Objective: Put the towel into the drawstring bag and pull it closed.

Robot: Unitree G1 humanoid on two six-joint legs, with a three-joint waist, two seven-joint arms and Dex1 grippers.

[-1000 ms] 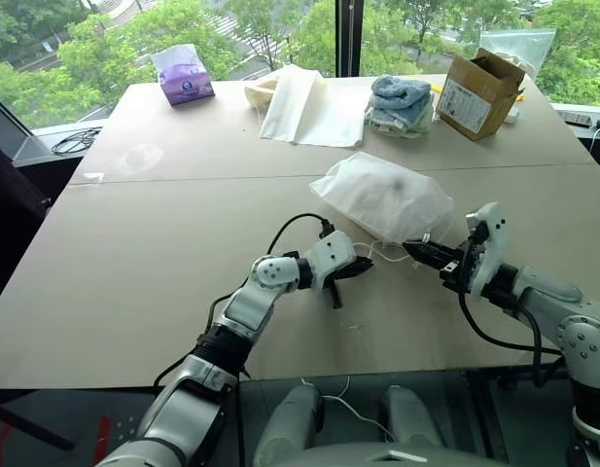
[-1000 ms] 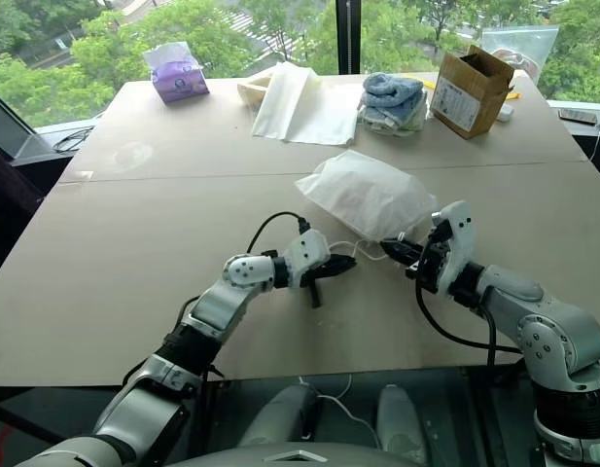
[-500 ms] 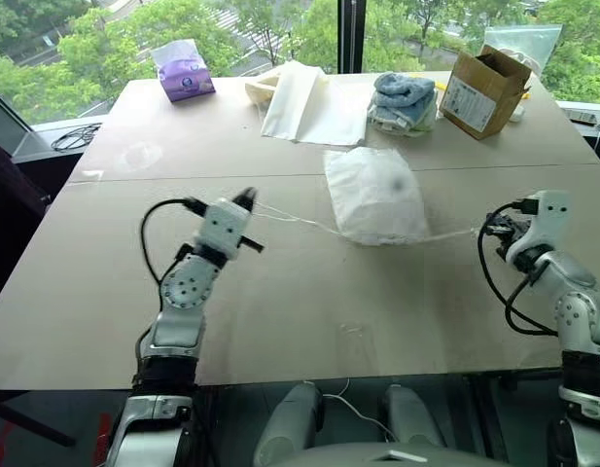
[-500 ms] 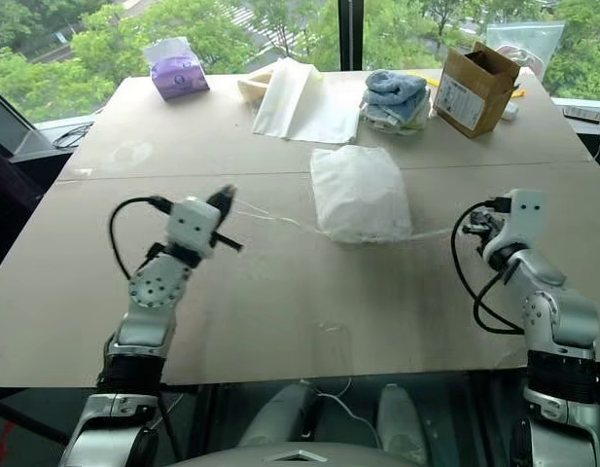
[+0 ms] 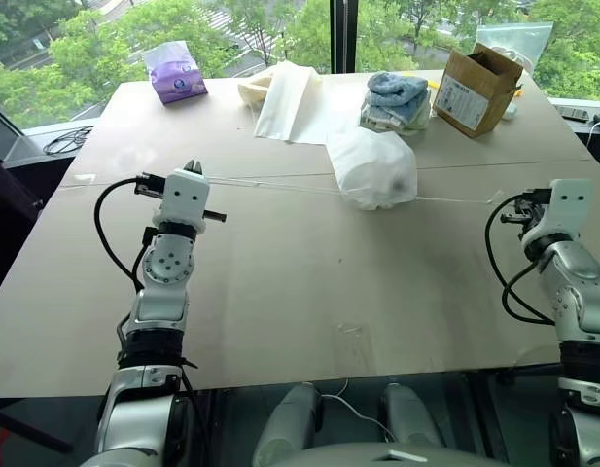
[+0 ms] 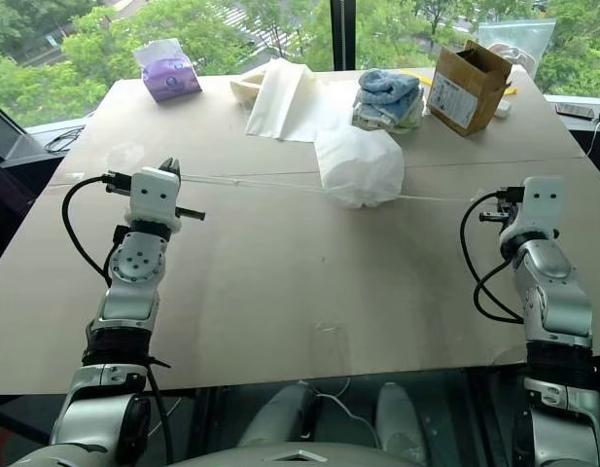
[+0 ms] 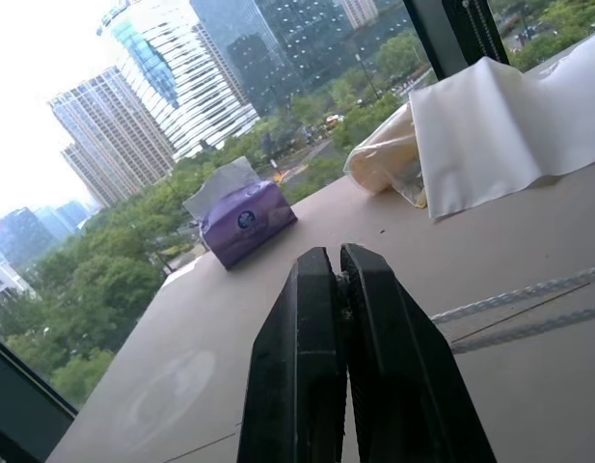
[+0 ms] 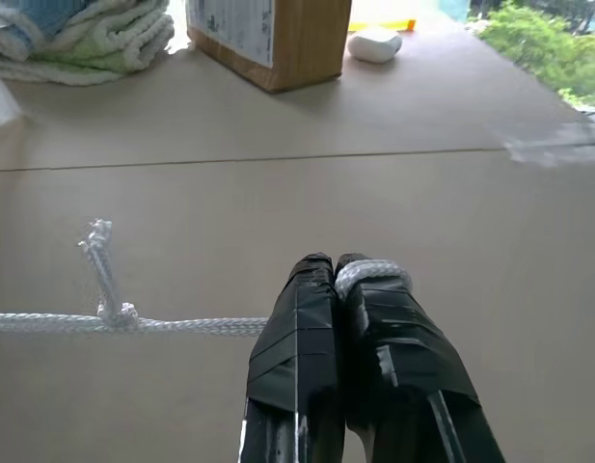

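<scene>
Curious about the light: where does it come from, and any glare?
Left eye view: soft daylight from the windows behind the table, faint shadow under the drawstring bag; left wrist view: sky blown out white; right wrist view: pale sheen on the table.

Both tools [image 7: 338, 265] [image 8: 336, 265] clamped, arms wide apart

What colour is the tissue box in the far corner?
The tissue box is purple, with white tissue sticking out. The left wrist view shows it best.

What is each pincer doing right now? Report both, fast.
Left pincer: shut on a cord of the drawstring bag.
Right pincer: shut on the bag's other cord.
</scene>
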